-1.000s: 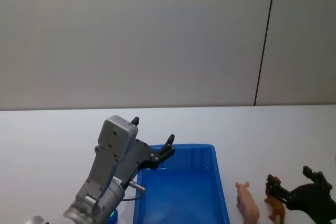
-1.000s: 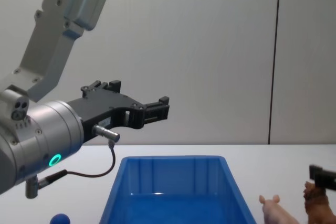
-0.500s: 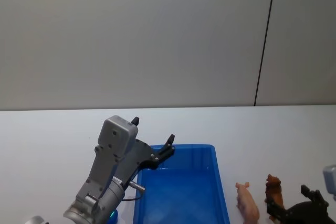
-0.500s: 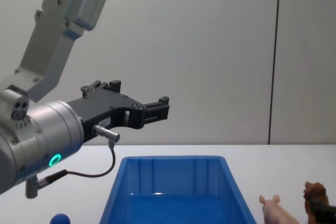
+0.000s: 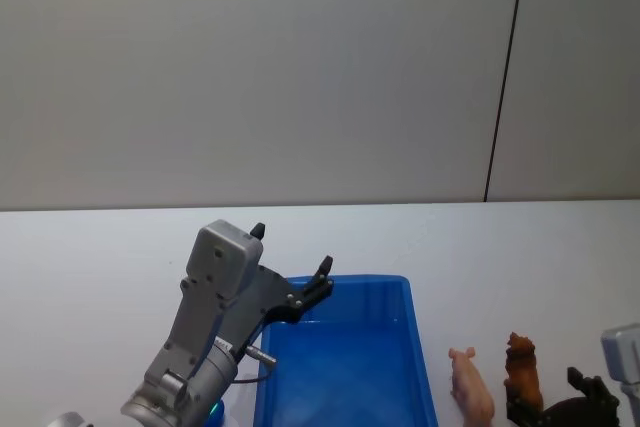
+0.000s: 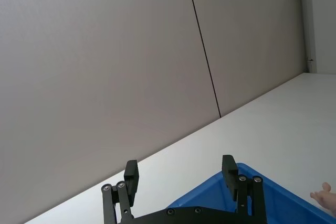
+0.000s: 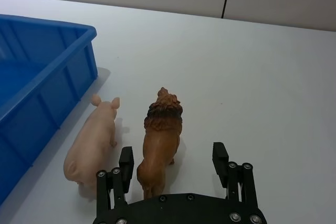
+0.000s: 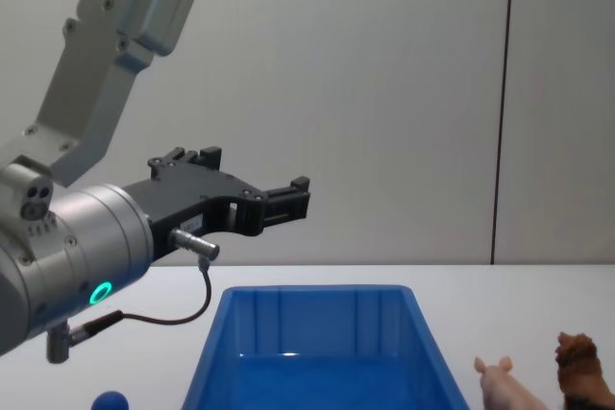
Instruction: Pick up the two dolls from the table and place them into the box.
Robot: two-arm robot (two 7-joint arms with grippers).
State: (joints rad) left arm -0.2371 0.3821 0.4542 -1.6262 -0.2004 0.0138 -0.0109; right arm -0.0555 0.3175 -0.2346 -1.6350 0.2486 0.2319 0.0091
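1. The white table was seen to carry all the things.
2. The blue box was set on the table in front of the robot, to the left of both dolls.
3. The left tool was held in the air above the left part of the box. Its 2 fingers were spread wide and nothing was gripped.
4. The right tool was held low at the near right of the table with its fingers wide apart. The hind end of the lion was framed between them, and nothing was clamped.
5. The brown lion doll was stood upright on the table, just beside the pig on its right and faced away from the robot.
6. The pink pig doll was stood upright between the box's right wall and the lion, near that wall but apart from it.
7. A small blue ball was seen on the table to the left of the box.
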